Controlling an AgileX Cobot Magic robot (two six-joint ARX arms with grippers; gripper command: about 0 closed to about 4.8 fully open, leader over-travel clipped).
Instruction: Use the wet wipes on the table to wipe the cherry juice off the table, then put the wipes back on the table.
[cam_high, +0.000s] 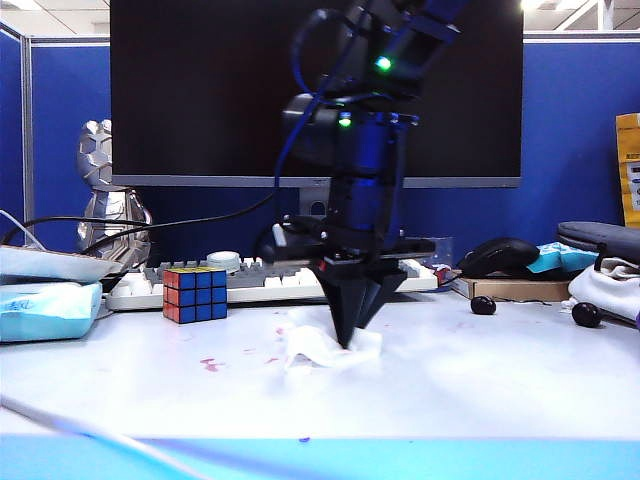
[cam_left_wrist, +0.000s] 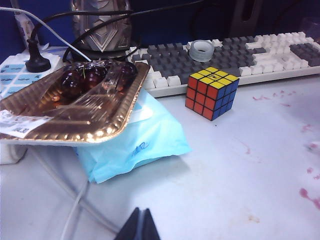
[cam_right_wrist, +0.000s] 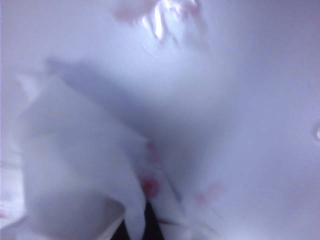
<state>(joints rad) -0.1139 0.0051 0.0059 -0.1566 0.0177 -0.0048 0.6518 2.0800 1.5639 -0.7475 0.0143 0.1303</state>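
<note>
the right claw points straight down at the middle of the worktop, its dark tapered fingers pinched together on the wipe, whose crumpled white folds spread on the surface around the tips. in the right wrist view the claw shows only as a dark wedge at the frame edge, with the wipe bunched against it, soft, thin and cloth-like, carrying a pink blot close to the fingers. the juice lies as small red-pink spots and smears beside the wipe, towards the cube, with fainter marks scattered near the wipe; more smears show in the left wrist view. the step in hand looks like the wiping itself, and to do it well the claw should press the wipe flat enough to drag a broad patch, sweep towards the red spots, and keep the pinch firm so the limp sheet does not slip out or roll into a rope. the worktop is smooth and glossy white, so the wipe should slide easily. the left claw hangs low, well off to the side, its dark fingers together and holding nothing, near a pale blue soft pack under a shiny foil tray of cherries. behind stand the keyboard and a large monitor.
</note>
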